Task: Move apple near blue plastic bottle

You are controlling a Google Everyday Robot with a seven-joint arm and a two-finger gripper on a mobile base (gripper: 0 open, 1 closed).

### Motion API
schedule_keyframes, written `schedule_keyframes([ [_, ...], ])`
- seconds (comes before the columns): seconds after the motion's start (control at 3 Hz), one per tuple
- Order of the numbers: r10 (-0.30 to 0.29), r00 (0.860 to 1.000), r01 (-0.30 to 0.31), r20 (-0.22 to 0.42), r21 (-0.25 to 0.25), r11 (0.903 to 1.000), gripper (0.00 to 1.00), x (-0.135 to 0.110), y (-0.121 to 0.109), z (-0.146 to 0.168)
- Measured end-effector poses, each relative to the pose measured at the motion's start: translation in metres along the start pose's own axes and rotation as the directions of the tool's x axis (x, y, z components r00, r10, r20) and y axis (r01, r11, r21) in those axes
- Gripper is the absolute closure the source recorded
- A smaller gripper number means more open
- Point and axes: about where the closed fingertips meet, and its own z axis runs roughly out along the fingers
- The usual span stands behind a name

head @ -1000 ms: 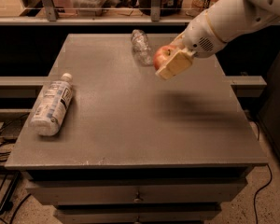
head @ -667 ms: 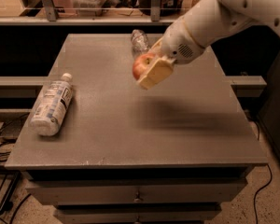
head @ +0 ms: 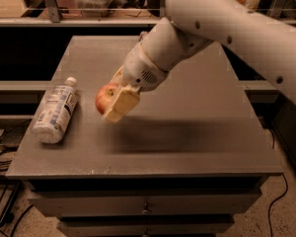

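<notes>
Drawer front (head: 143, 201): nearest the camera, under the worktop's front edge, with a small handle at its middle.
Worktop (head: 197, 132): a flat grey top. A broad soft shadow lies on it just right of and below the held fruit.
Blue plastic bottle (head: 55, 111): lies on its side at the near-left part of the worktop. Its white cap points away from the camera, its base points toward the front edge, and the white-and-blue label faces up.
Bottle's long axis: runs near to far and leans slightly right at the cap end, so its right flank faces the fruit.
Apple (head: 103, 98): red with a yellowish patch. It sits in the jaws just right of the bottle's upper half, with a narrow strip of worktop showing between them.
Gripper (head: 116, 97): left of the worktop's centre, at the end of the white arm (head: 197, 33), which reaches in from the far right.
Jaws: clamped on the apple. One pale pad lies across its near-right side, and the other is mostly hidden behind it.
Height: judging by the offset shadow, the apple hangs above the worktop rather than resting on it.
Key relation: the bottle lies to the left of the jaws and close by, so probably only lowering and letting go remain.
Risk: a round fruit could roll into the bottle's flank once it is let go.
</notes>
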Motion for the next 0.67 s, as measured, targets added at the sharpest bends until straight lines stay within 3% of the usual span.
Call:
schedule_keyframes([
  [0.33,0.005,1.000,-0.004,0.008,-0.100,0.9950,0.75,-0.008,0.013,0.049],
  [0.67,0.002,1.000,-0.003,-0.004,-0.142,0.9899,0.52,-0.013,0.021,0.070],
])
